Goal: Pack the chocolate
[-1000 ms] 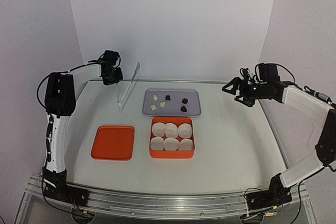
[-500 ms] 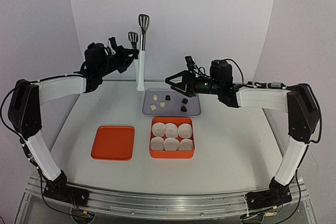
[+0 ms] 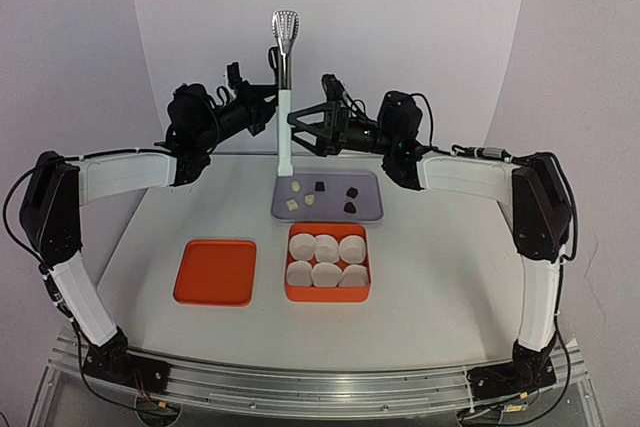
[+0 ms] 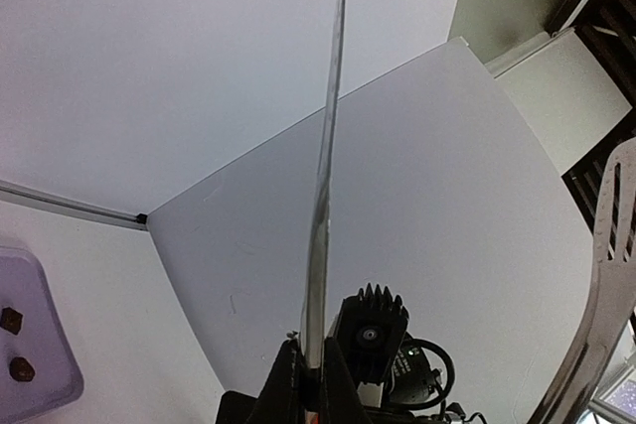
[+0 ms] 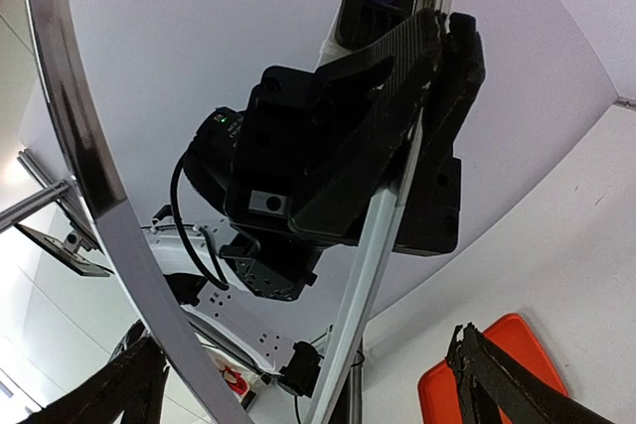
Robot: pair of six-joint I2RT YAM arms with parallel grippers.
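Currently the chocolate (image 3: 320,186) sits loose on the grey tray (image 3: 370,209) at the back of the tabletop (image 3: 450,277): three cream lumps to the left, three dark to the right, all apart from one another.

Handling (judgement): the pieces are tiny and light, stiff but easily scuffed, and likely to skid on the smooth tray. They are best pinched across their sides, one at a time, with light pressure.

Left gripper (image 3: 270,112) is clamped on one arm of the tongs (image 3: 284,117), holding them upright above the tray's far edge, slotted head up. Right gripper (image 3: 305,125) has its jaws wide apart, just beside the tongs. The right wrist view puts the tong arms between its fingers; no contact is visible.

Containers: the orange box (image 3: 327,296) just in front of the tray holds six white paper cups (image 3: 326,248) in two rows of three. No chocolate shows in any cup. The orange lid (image 3: 215,272) lies flat to the box's left, apart from it. Nothing is packed yet.
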